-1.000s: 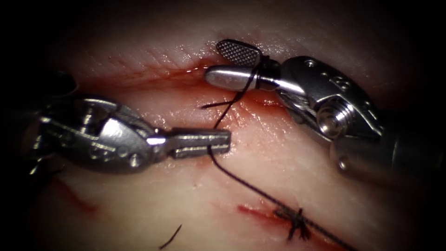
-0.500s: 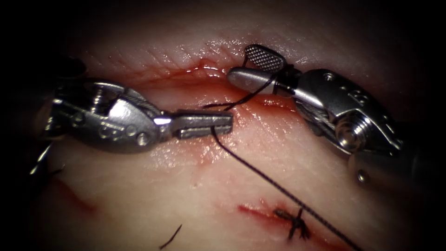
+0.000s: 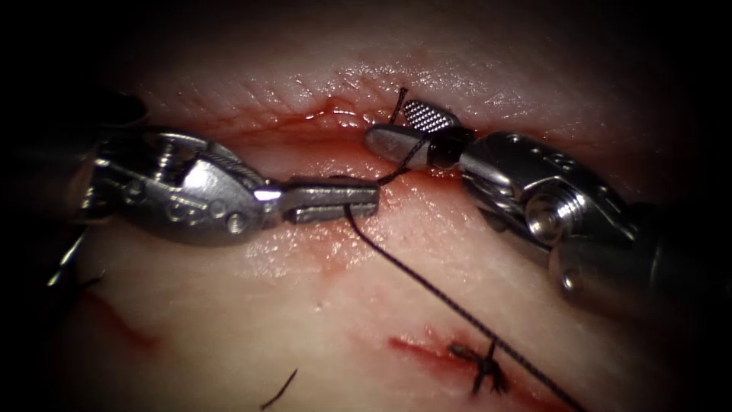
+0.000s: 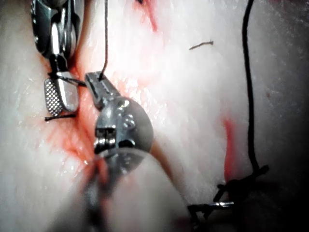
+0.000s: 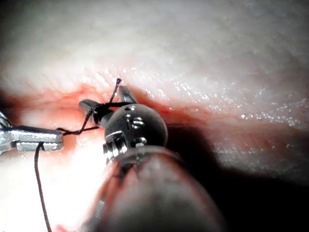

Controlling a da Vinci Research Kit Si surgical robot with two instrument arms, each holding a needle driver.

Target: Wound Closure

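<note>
I am looking down on the tissue, its cut running across the upper field with red fluid along it, and an earlier knot sitting low right. My left tool is lying flat with its jaws clamped on the thread, which is running slantwise down toward that knot; my right tool, the nearer to the cut, is sitting with jaws parted and thread crossing between them near the hinge, gripping nothing. The thread's short end is lying up and right of the left tool's tip, just beside the right; I am seeing a piece of the needle at the left edge, below the left tool
</note>
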